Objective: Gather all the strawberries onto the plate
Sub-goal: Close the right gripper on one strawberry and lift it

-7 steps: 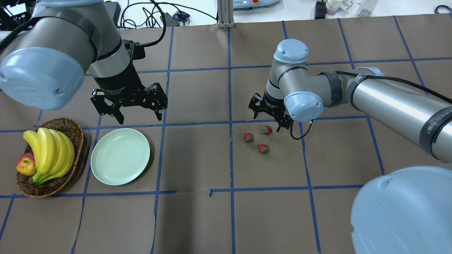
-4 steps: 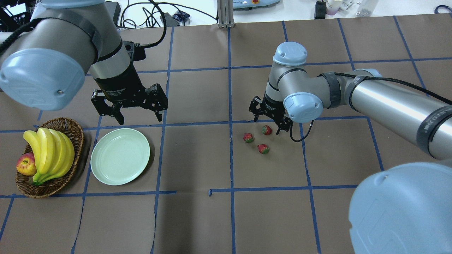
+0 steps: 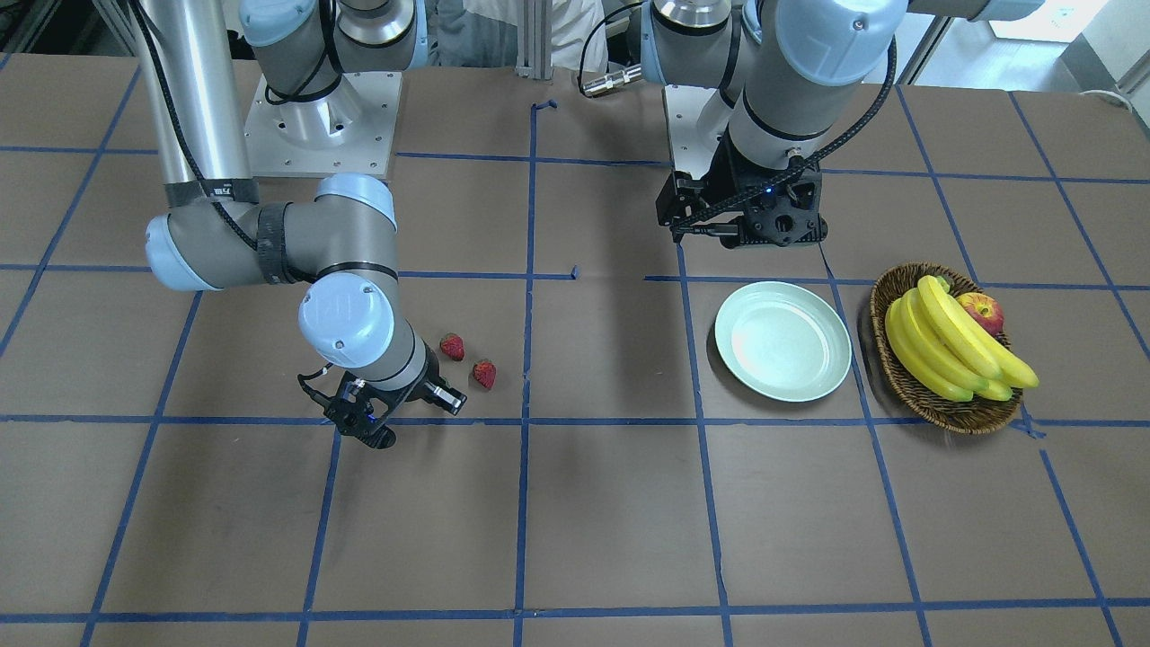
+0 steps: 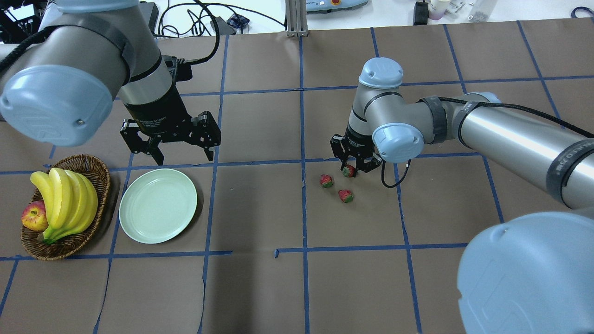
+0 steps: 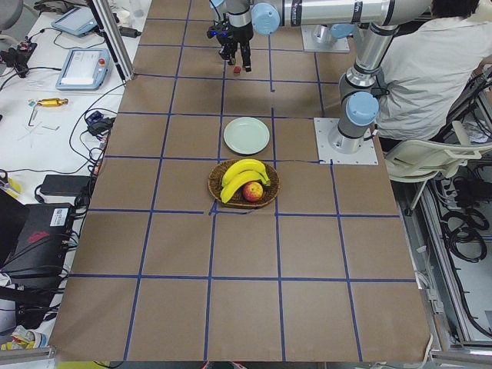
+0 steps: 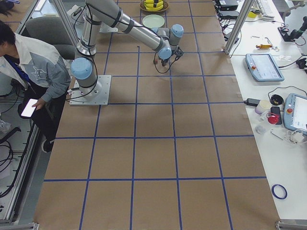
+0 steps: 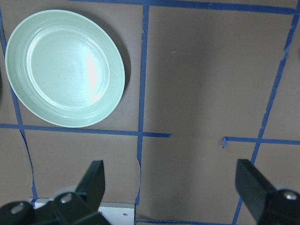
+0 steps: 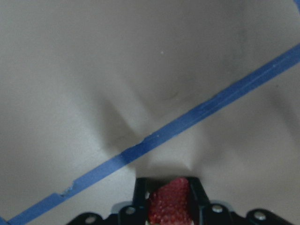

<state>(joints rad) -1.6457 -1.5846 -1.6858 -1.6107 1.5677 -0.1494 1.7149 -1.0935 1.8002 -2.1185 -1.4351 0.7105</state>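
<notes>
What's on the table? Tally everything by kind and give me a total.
Strawberries: 3
Plate: 1
Basket: 1
Banana bunch: 1
Apple: 1
Total: 7

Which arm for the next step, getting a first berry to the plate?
Right. The right gripper has its fingers closed around a strawberry. The left gripper hangs open beside the plate, far from that berry.
</notes>
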